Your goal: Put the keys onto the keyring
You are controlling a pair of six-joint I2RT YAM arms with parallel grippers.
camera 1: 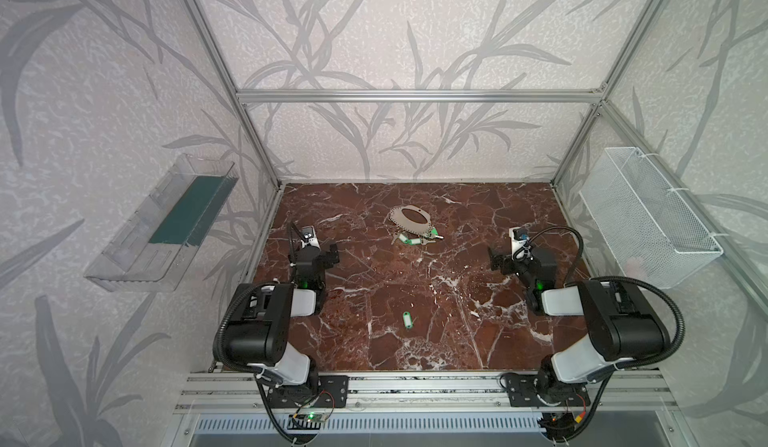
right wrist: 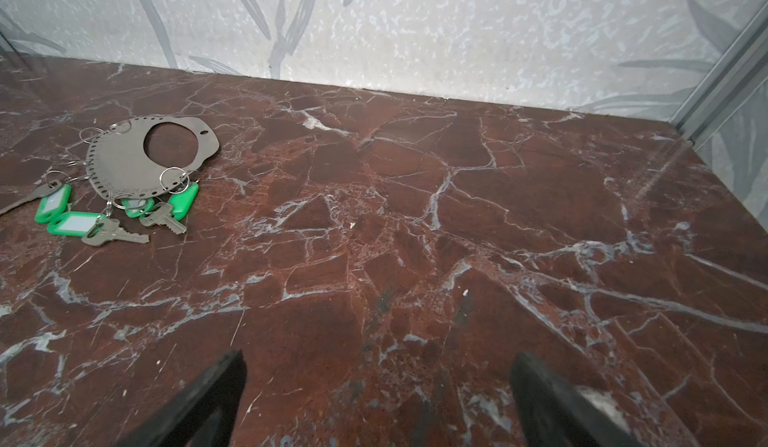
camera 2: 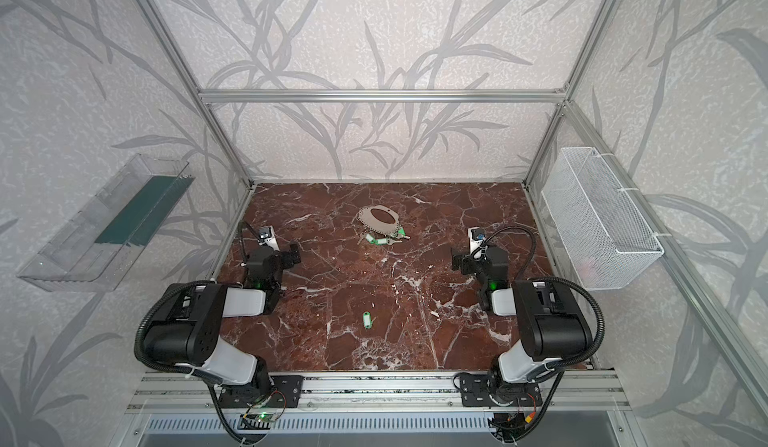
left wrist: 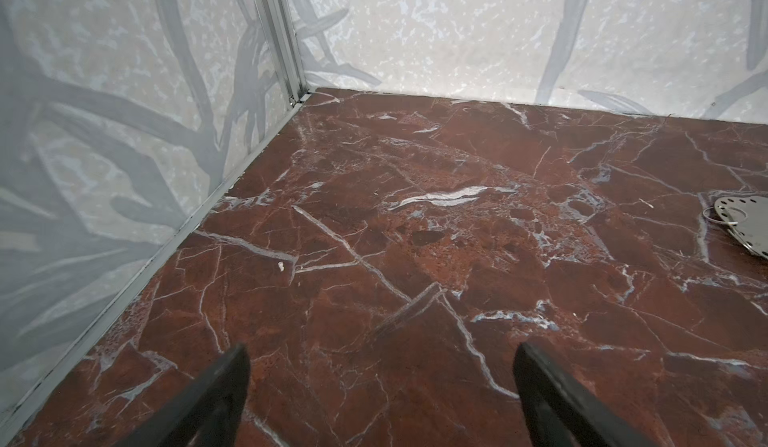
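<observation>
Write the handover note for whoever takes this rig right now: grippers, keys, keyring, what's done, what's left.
Left gripper: open, empty, above the table on its left side.
Right gripper: open, empty, on the right side.
Keyring: flat on the table, far centre.
Tagged keys: four green tags at its near rim, apparently ringed through its holes. That part looks done.
Loose key: alone near the front centre, apart from the keyring.
Left: pick up the loose key and ring it on.
</observation>
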